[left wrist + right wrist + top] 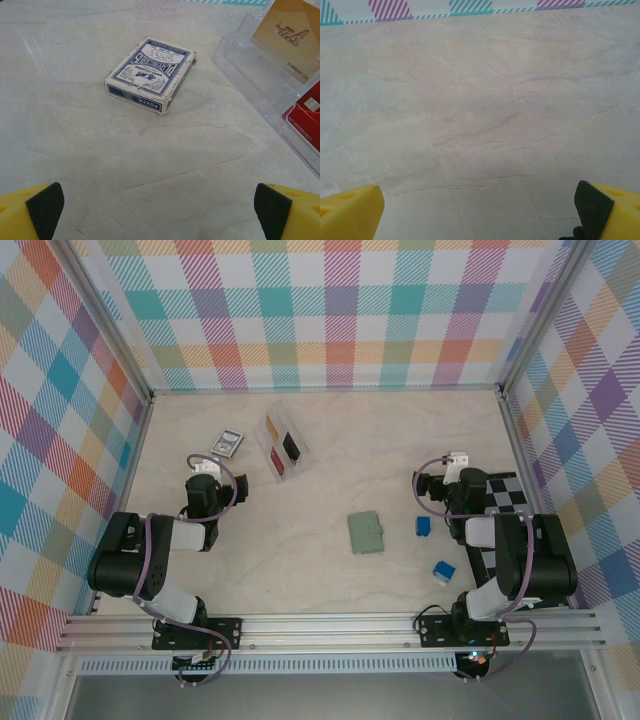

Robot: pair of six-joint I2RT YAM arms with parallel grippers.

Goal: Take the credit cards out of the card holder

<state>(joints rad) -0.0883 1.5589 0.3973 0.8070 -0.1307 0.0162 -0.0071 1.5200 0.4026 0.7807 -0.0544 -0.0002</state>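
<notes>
The card holder [366,532], a clear plastic tray, stands left of the middle of the table. The credit cards are in plain view in it. My left gripper [203,466] [160,212] hovers over the left side of the table, left of the card holder. It is open, its yellow fingers [30,212] wide apart over bare table. My right gripper [436,476] [480,212] hangs to the right of the card holder, also open with nothing between its fingers [350,212].
A poker deck box [228,443] [150,74] lies ahead of the left gripper. Beside it stands the clear plastic card holder with a gold card [287,32] and a red chip card [306,117]. Two small blue blocks [423,526] [443,570] and a checkered board [500,492] sit at the right.
</notes>
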